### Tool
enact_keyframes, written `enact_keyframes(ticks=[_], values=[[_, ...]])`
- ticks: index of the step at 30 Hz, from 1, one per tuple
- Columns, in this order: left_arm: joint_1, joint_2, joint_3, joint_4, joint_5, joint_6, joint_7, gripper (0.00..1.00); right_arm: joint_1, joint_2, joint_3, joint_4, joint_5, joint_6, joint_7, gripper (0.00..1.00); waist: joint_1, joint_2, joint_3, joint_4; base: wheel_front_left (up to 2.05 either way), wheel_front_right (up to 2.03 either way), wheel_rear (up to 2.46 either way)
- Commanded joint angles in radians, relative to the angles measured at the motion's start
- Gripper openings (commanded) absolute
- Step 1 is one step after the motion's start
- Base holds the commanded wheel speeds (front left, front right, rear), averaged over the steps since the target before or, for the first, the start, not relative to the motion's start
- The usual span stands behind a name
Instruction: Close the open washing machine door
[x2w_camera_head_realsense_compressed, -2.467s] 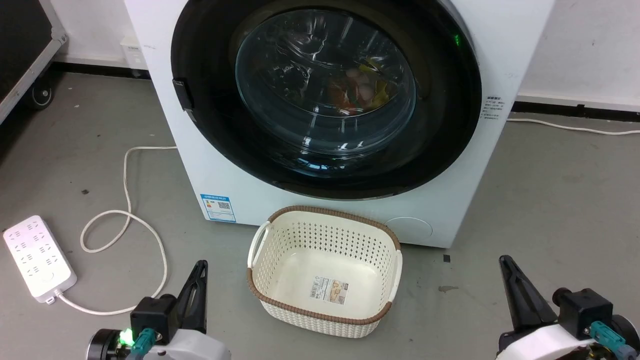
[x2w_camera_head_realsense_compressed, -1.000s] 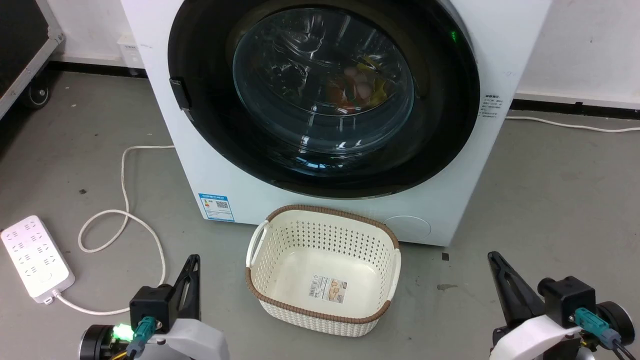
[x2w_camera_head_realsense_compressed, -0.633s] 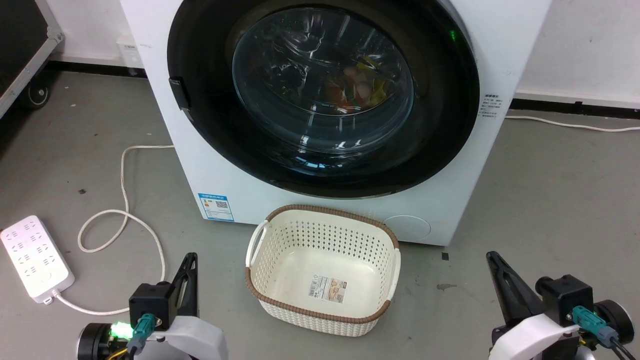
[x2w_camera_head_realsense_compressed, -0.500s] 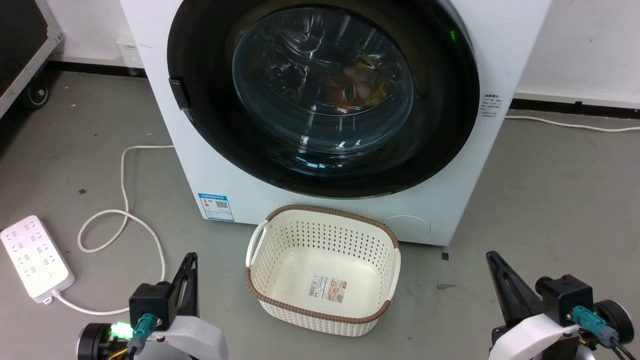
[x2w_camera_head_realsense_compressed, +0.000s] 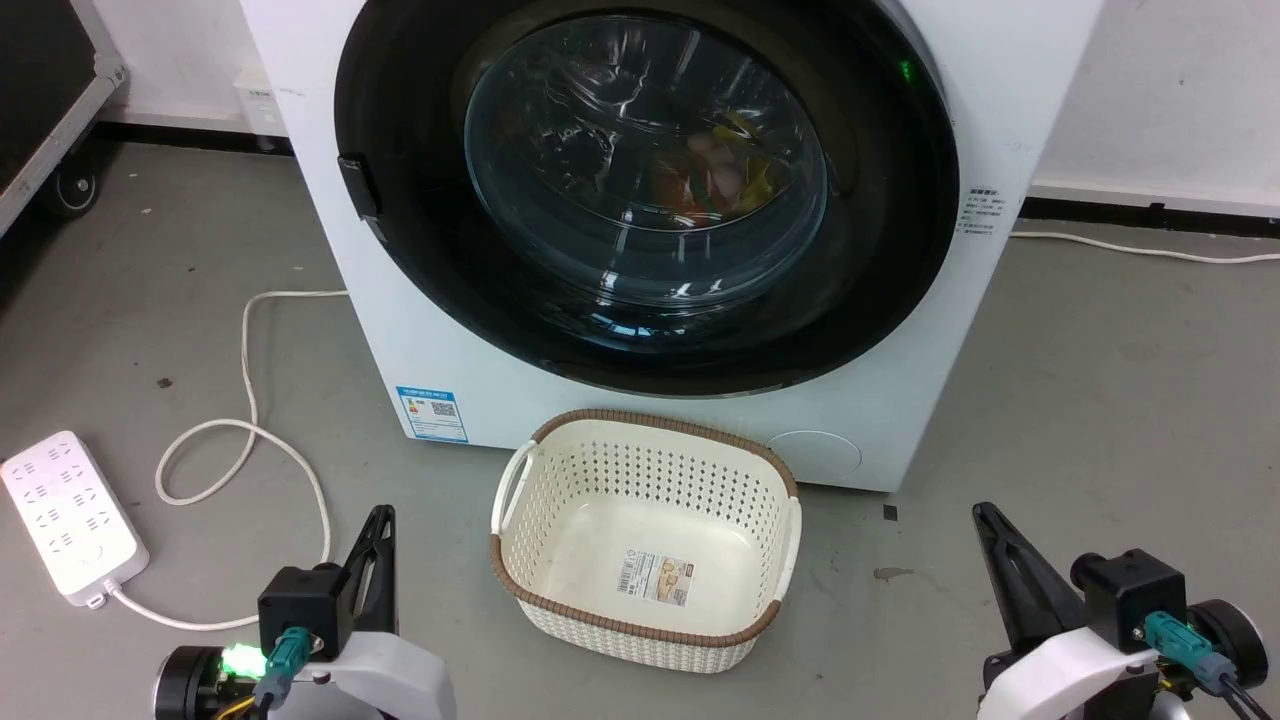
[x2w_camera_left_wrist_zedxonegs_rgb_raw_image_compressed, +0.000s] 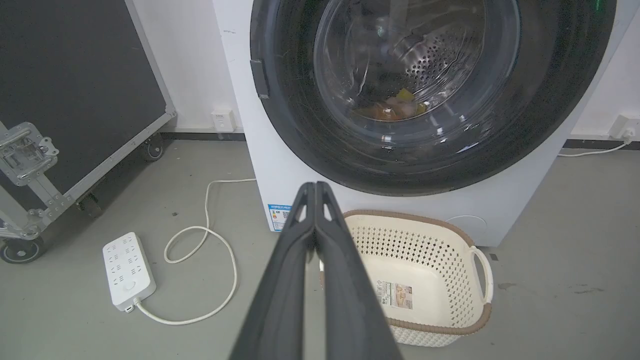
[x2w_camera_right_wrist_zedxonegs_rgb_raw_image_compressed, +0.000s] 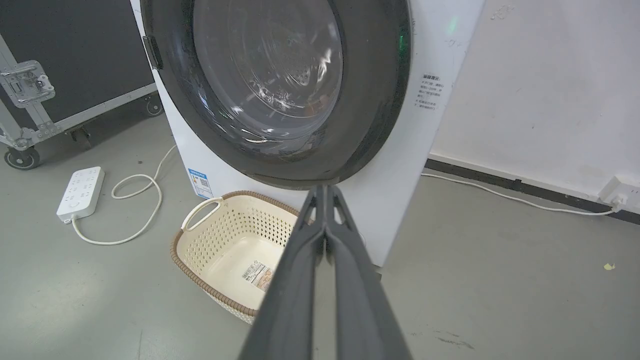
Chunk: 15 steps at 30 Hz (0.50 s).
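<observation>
The white washing machine (x2w_camera_head_realsense_compressed: 420, 340) stands ahead on the grey floor. Its washing machine door (x2w_camera_head_realsense_compressed: 645, 190), with a black rim and clear bulging glass, lies flat against the front panel in the head view. Coloured laundry shows through the glass. The same door (x2w_camera_left_wrist_zedxonegs_rgb_raw_image_compressed: 430, 90) faces the left wrist view and sits at the upper left of the right wrist view (x2w_camera_right_wrist_zedxonegs_rgb_raw_image_compressed: 270, 75). My left gripper (x2w_camera_head_realsense_compressed: 380, 515) hangs low at the lower left, shut and empty, fingers pressed together (x2w_camera_left_wrist_zedxonegs_rgb_raw_image_compressed: 316, 186). My right gripper (x2w_camera_head_realsense_compressed: 985, 512) sits at the lower right, also shut and empty (x2w_camera_right_wrist_zedxonegs_rgb_raw_image_compressed: 325, 189). Both are well short of the door.
A cream perforated basket (x2w_camera_head_realsense_compressed: 540, 600) stands empty on the floor right in front of the machine, between my grippers. A white power strip (x2w_camera_head_realsense_compressed: 70, 515) and its looping cable (x2w_camera_head_realsense_compressed: 250, 440) lie at the left. A black wheeled case (x2w_camera_left_wrist_zedxonegs_rgb_raw_image_compressed: 75, 90) stands further left.
Since the earliest frame both grippers have moved slightly forward and left in the head view. Over the last second nothing has visibly moved.
</observation>
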Motion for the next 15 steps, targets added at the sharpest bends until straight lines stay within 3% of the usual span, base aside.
enact_keyframes(ticks=[1,15], values=[[-0.015,-0.001,0.003,-0.005,0.003,0.003,0.000,0.00,-0.014,0.004,0.000,-0.005,-0.008,-0.001,0.000,0.00,0.0000,0.0000,0.000,0.000,0.00,0.00,0.00],[-0.015,-0.001,0.003,-0.005,0.003,0.003,0.000,0.00,-0.014,0.004,0.000,-0.005,-0.008,-0.001,0.000,0.00,0.0000,0.0000,0.000,0.000,0.00,0.00,0.00]])
